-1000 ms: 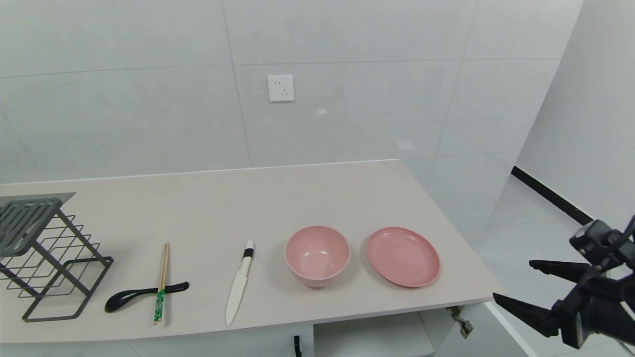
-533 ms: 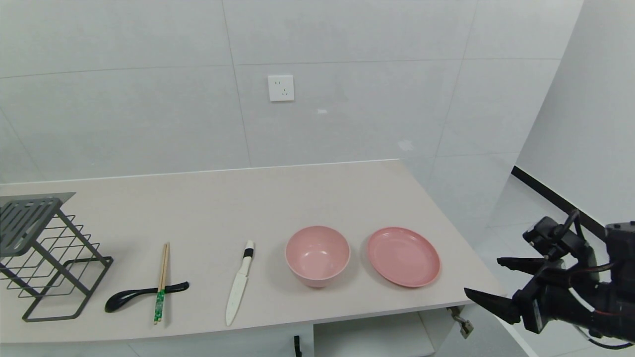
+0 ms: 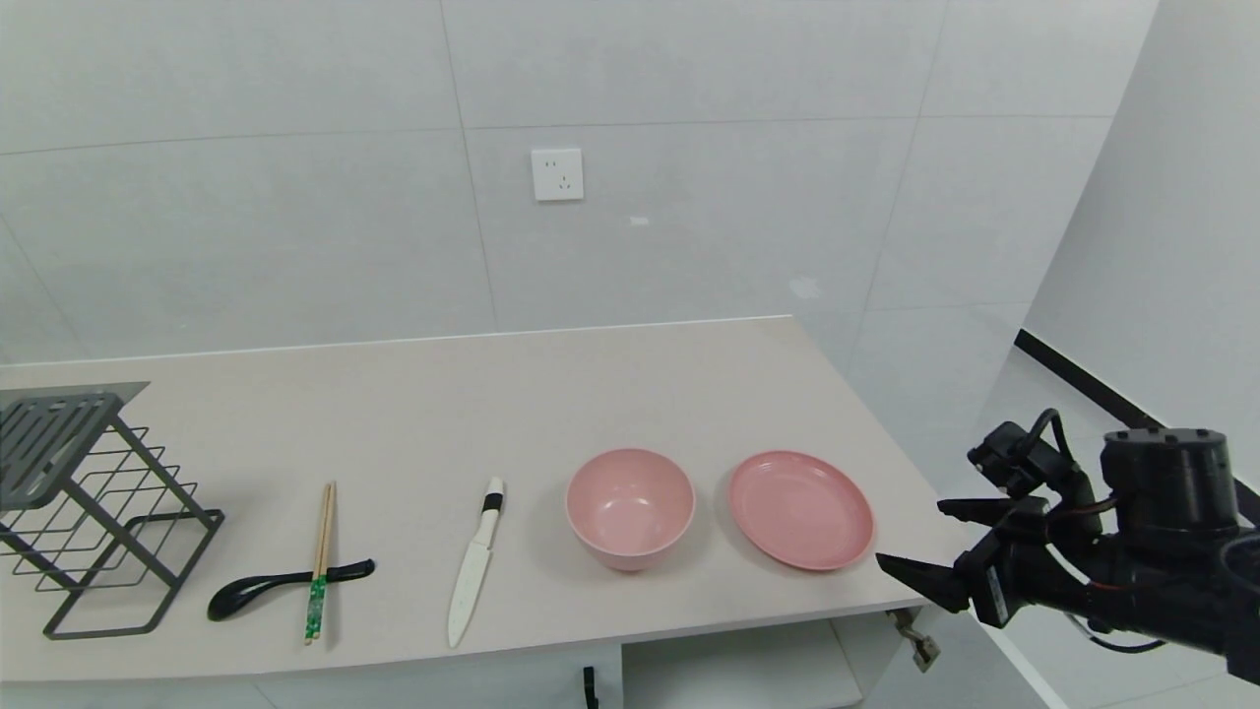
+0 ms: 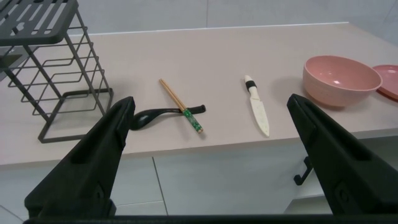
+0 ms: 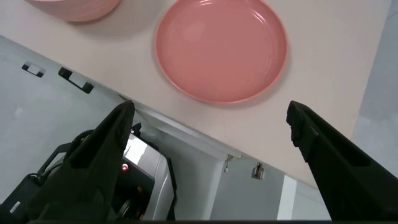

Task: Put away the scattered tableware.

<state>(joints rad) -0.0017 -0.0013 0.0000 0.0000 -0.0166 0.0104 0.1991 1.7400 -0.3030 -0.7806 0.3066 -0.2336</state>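
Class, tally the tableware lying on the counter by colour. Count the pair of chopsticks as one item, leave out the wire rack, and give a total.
Pink: 2 (bowl, plate)
Black: 1 (spoon)
White: 1 (knife)
Wood: 1 (chopsticks)
Total: 5

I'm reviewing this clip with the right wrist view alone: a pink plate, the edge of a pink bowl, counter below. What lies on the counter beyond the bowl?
Observer: On the robot's left of the bowl a white knife lies flat, handle toward the wall and blade toward the front edge of the counter.
Operator: And past the knife?
Observer: A pair of chopsticks lies across the handle of a black spoon.
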